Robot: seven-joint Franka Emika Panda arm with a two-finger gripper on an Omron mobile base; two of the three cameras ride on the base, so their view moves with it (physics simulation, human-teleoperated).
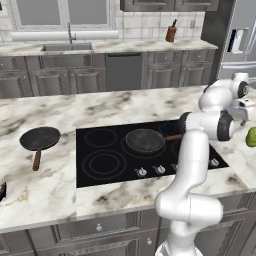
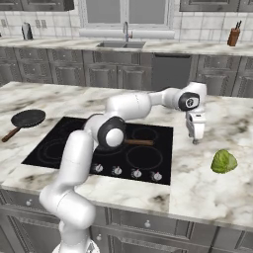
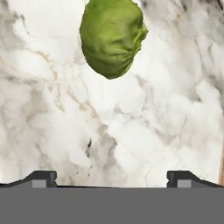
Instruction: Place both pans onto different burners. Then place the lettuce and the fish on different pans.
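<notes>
We see two round, shallow, dark grey frying pans with straight brown wooden handles. One pan (image 1: pixel 145 140) sits on the flat glossy black glass cooktop (image 1: pixel 100 165), over a burner in its middle, its handle pointing right towards the arm; its bowl holds nothing. The other pan (image 1: pixel 39 139) rests on the white, grey-veined marble counter (image 1: pixel 45 190) to the left of the cooktop, well apart from it, handle towards the near edge; it too holds nothing. Thin grey ring outlines mark the free burners (image 1: pixel 104 164), and small silver knobs (image 1: pixel 142 172) line the cooktop's near edge.

Our white arm reaches to the right of the cooktop, and its two-finger gripper (image 2: pixel 196 140) points straight down over bare marble. The jaws stand spread as wide as they go, holding nothing and touching nothing; in the hand view the two dark fingertips (image 3: pixel 41 178) rise far apart at the bottom, with only stone between them.

The rounded, crinkled, yellow-green head of lettuce (image 2: pixel 224 161) lies on the counter to the right of the gripper, near it but apart, nearer the front edge. A small dark shape (image 1: pixel 2 192) at the left base view's left edge is too cut off to identify.
</notes>
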